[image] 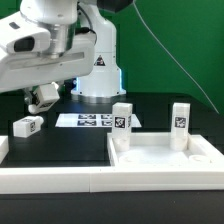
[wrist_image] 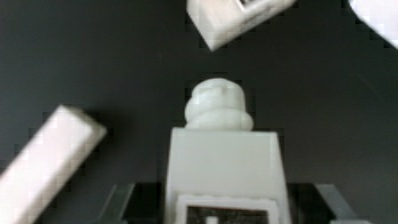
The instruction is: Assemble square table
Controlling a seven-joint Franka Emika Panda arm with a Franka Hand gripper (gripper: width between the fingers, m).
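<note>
Front rail: a long white border rail (image: 55, 182) lies along the near edge of the black counter (image: 70, 142).
Slab: a white plastic square slab with raised rim (image: 150, 152) lies flat just behind the rail, towards the exterior view's right.
Standing legs: one stubby white tagged block leg (image: 122, 118) and a second standing leg (image: 181, 117) are upright at the slab's far corners. Seating cannot be told.
Loose leg: a tagged white block (image: 28, 125) lies on its side on the counter at the exterior view's left.
Marker board (image: 88, 120): lies flat, further back.
Held leg (wrist_image: 222, 165): hangs above the counter, well apart from the slab. Its rounded stud (wrist_image: 217, 100) points away from the wrist.
Jaws: clamped on the held leg's flat sides, near its tagged end.
Handling (judgement): light, rigid and smooth, so it may twist in the grip. Take the flat sides, never the stud.
</note>
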